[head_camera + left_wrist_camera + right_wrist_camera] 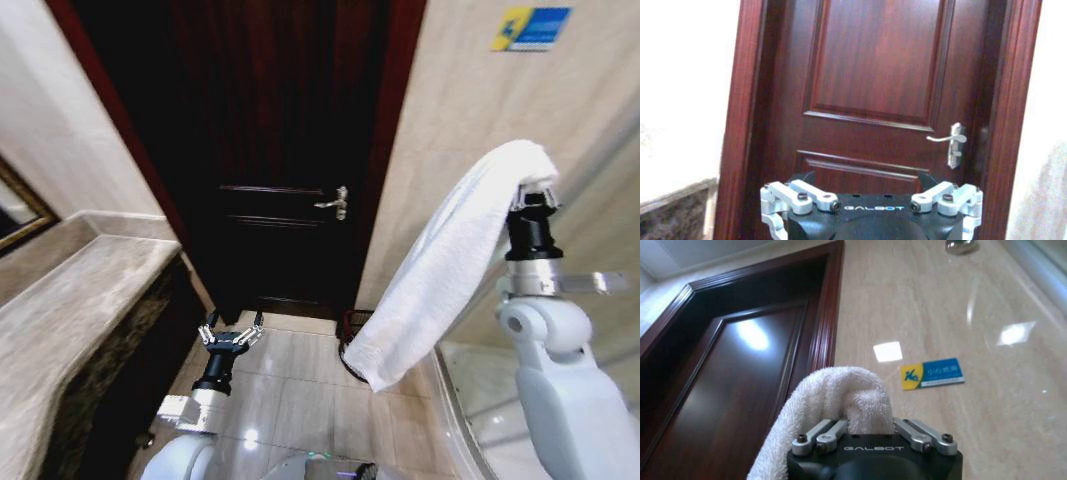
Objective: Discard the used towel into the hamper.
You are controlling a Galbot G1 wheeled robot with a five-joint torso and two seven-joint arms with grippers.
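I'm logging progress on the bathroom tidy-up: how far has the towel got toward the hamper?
Done: the towel is picked up, clamped in the raised right gripper and hanging down in front of the tiled wall. In hand: carrying it; the hamper stands on the floor by the door, partly hidden behind the towel's lower end. Left: lowering and releasing it into the hamper. The left gripper waits low, open and empty.
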